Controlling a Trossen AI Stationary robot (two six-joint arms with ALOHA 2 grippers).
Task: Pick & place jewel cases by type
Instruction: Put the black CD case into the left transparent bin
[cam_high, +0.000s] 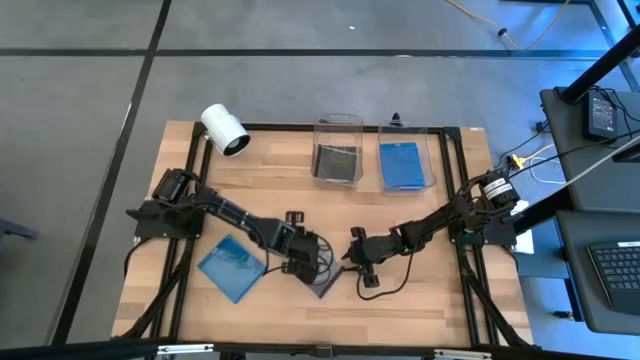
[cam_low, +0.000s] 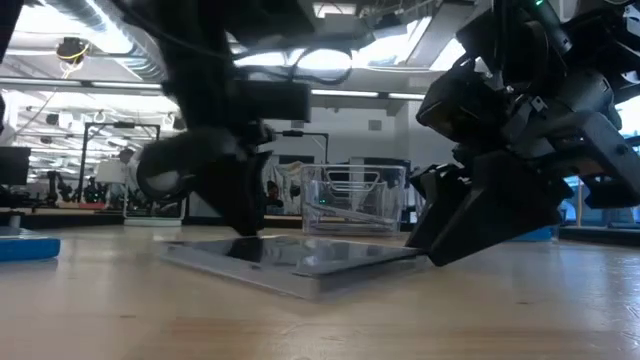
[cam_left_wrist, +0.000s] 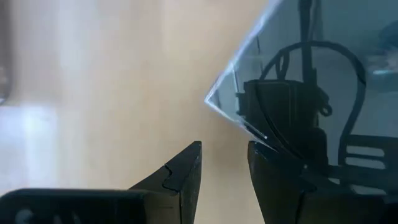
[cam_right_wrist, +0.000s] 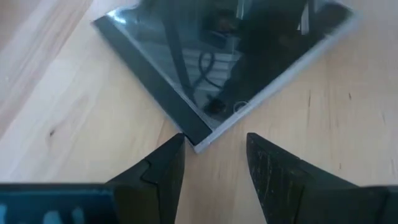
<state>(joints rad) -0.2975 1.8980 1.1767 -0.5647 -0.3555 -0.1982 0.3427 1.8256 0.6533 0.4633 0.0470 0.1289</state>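
Both pincers spread, pinching nothing — the left pincer (cam_high: 305, 262) and right pincer (cam_high: 352, 262) flank a dark case (cam_high: 322, 282) lying flat on the desk (cam_high: 420, 300), near-centre — a corner at each.

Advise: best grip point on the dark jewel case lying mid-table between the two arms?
Probably a corner. The dark jewel case lies flat on the table, so its faces offer no hold. The right claw is open with a corner pointing into its gap; come in low from that side, one finger over the lid, one under. The left claw could brace the opposite corner.
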